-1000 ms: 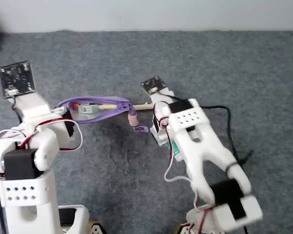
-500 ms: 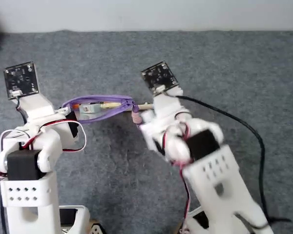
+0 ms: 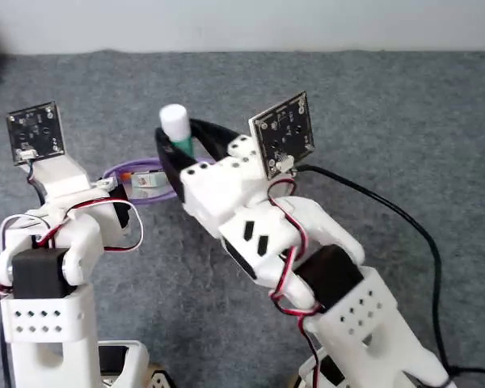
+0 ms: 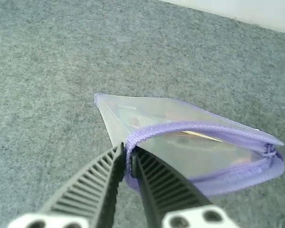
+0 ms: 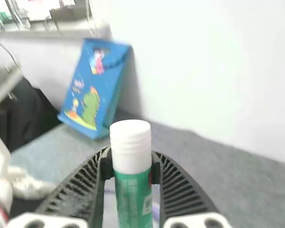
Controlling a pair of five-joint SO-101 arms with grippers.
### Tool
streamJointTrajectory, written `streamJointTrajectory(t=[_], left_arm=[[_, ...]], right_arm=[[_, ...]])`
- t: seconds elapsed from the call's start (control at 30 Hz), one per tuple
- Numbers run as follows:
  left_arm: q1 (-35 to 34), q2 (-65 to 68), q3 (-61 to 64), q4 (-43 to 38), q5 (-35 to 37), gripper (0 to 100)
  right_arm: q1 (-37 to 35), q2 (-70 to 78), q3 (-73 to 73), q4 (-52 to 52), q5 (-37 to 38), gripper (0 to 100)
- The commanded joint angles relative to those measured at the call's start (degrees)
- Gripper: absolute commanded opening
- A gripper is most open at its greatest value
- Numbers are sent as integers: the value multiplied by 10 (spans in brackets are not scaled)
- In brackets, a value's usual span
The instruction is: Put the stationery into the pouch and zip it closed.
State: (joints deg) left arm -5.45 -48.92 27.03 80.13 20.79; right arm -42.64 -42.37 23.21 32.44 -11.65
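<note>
A clear pouch [image 4: 180, 142] with a purple zipper is held up over the grey carpet, and its mouth gapes open [image 3: 137, 179]. My left gripper [image 4: 126, 159] is shut on the pouch's purple zipper edge at one end. Inside the pouch I see a pencil and a small eraser-like item [image 3: 148, 181]. My right gripper [image 5: 130, 164] is shut on a green glue stick [image 5: 131, 175] with a white cap, held upright. In the high view the glue stick [image 3: 178, 132] is raised above the pouch's far end, between the right gripper's black fingers [image 3: 168, 166].
Grey carpet covers the table up to a white wall at the back. A black cable [image 3: 404, 218] trails to the right of the right arm. A blue printed bag [image 5: 95, 90] leans on the wall in the right wrist view.
The right arm swung up and toward the pouch, and now holds the glue stick upright over it. The left arm stayed gripping the pouch edge.
</note>
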Motion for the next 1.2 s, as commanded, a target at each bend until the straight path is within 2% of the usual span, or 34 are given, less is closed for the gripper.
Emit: streamJointTrajectory(t=[0.0,0.4,0.53,0.7,0.9,1.0,1.17], left_arm=[[3,4,-2,-12,10,11],[3,4,-2,-12,10,11],[3,4,-2,-12,11,11],[3,4,-2,-12,11,11],[3,4,-2,-12,11,11],[3,4,-2,-12,11,11],[3,30,-7,-12,11,11]], right_arm=[[-5,29,-1,-60,-24,8],[-6,105,145,-295,-37,8],[-7,115,175,-325,-38,8],[-22,109,181,-292,-35,24],[-43,56,181,-175,-37,188],[-48,27,181,-142,-38,175],[-46,-16,181,-114,-38,80]])
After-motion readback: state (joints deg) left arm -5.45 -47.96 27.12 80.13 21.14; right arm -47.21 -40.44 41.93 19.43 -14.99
